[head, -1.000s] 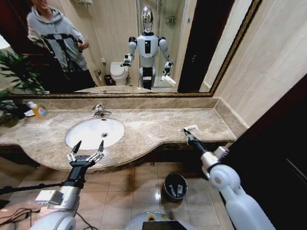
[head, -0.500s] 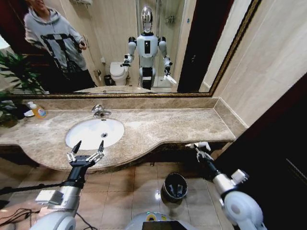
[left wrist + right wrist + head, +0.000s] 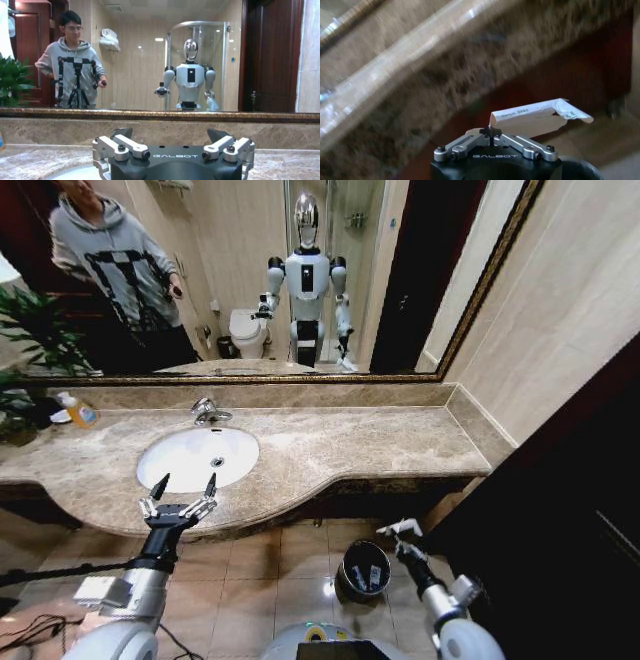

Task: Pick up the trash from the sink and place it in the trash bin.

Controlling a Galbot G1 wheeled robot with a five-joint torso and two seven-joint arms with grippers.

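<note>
Right gripper [image 3: 398, 542] pinches a white sachet [image 3: 400, 528] beside the trash bin [image 3: 365, 568], below the countertop [image 3: 330, 450]; left gripper [image 3: 180, 498] spread near the sink [image 3: 197, 457]

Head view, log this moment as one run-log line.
right gripper: shut on white sachet, low beside trash bin | left gripper: open, at countertop edge by sink

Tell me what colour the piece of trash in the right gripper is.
White, with small dark print: the sachet in the right gripper, clearest in the right wrist view.
</note>
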